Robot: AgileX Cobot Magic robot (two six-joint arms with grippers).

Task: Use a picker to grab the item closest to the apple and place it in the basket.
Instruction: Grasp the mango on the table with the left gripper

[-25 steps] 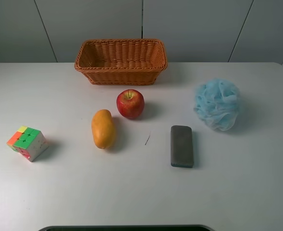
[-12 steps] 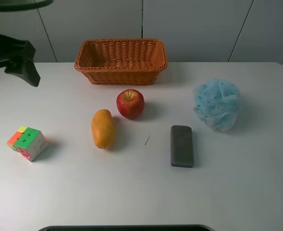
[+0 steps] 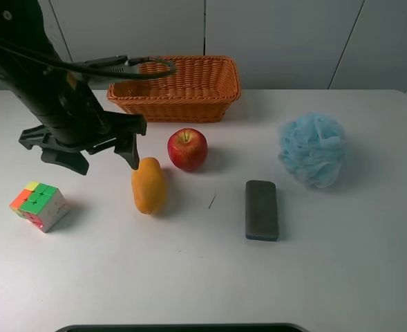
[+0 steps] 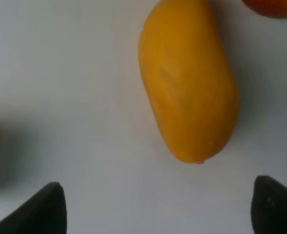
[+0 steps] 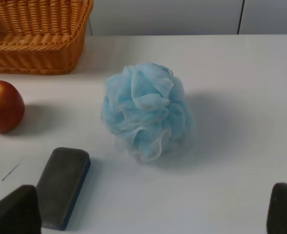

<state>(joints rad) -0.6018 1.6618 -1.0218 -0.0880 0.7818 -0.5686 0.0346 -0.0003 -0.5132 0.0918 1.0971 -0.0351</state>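
A red apple (image 3: 187, 149) sits on the white table in front of the wicker basket (image 3: 172, 114). An orange mango (image 3: 148, 185) lies just to the apple's front left, the nearest item to it. My left gripper (image 3: 105, 158) hovers open and empty just left of and behind the mango. In the left wrist view the mango (image 4: 189, 83) lies beyond the open gripper (image 4: 158, 209), with the apple's edge (image 4: 275, 7) at the corner. My right gripper (image 5: 148, 214) is open and empty, out of the exterior view, facing the blue bath pouf.
A colourful puzzle cube (image 3: 39, 205) sits at the left. A grey eraser block (image 3: 262, 209) lies right of the mango, and a blue bath pouf (image 3: 312, 150) sits at the right. Both also show in the right wrist view, block (image 5: 63, 185) and pouf (image 5: 145, 112).
My left arm has swung in from the upper left edge to over the table, just left of the mango. The objects have not moved.
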